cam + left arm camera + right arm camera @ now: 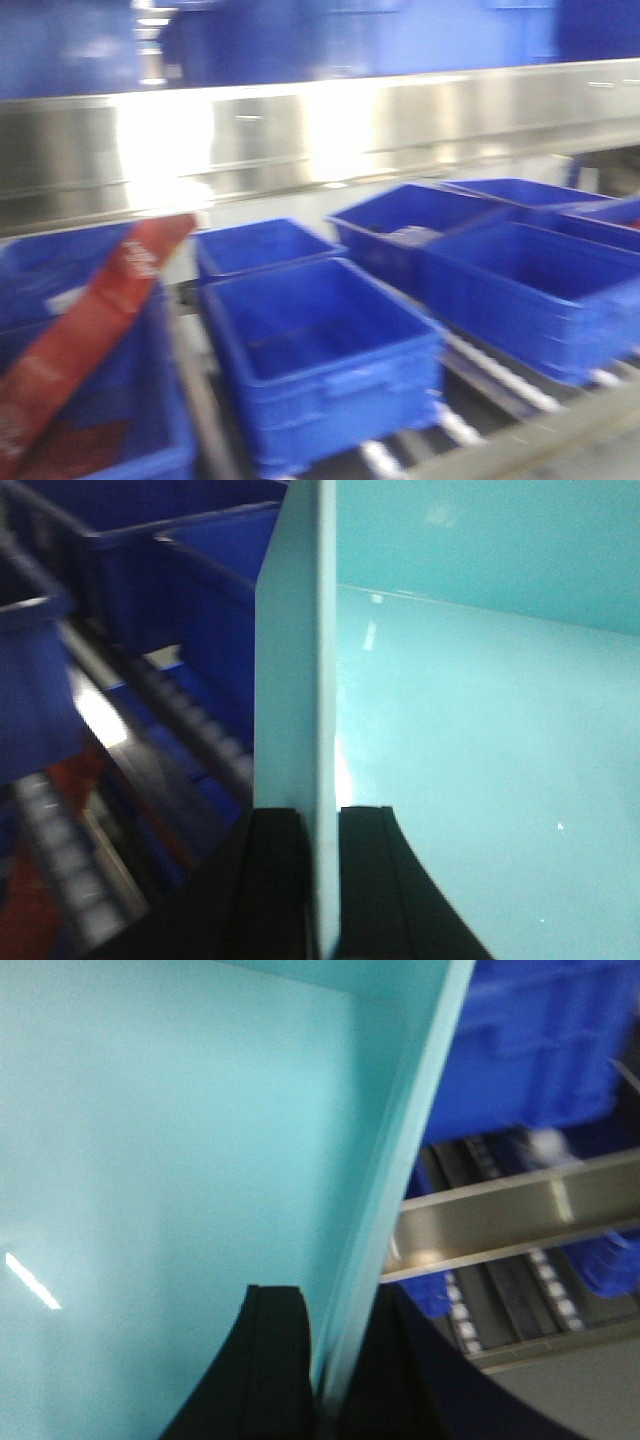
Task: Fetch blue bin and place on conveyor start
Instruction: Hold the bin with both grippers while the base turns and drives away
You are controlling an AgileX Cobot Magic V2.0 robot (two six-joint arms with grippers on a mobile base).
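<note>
The blue bin (pixel 480 740), pale aqua with smooth walls, fills most of the left wrist view. My left gripper (pixel 322 880) is shut on its side wall, one black finger (pixel 275 880) outside and one inside. In the right wrist view the same bin (pixel 170 1130) fills the left half. My right gripper (pixel 325 1370) is shut on the opposite wall, one black finger (pixel 270 1360) inside the bin. The bin and both grippers are out of sight in the front view. The conveyor start is not in view.
Several dark royal-blue ribbed crates (pixel 320 350) sit on a roller shelf (pixel 500 375) below a shiny steel rail (pixel 320 130). A red bar (pixel 90 320) slants at the left. Rollers (pixel 190 720), a steel rail (pixel 520 1210) and dark crates (pixel 540 1050) lie beside the bin.
</note>
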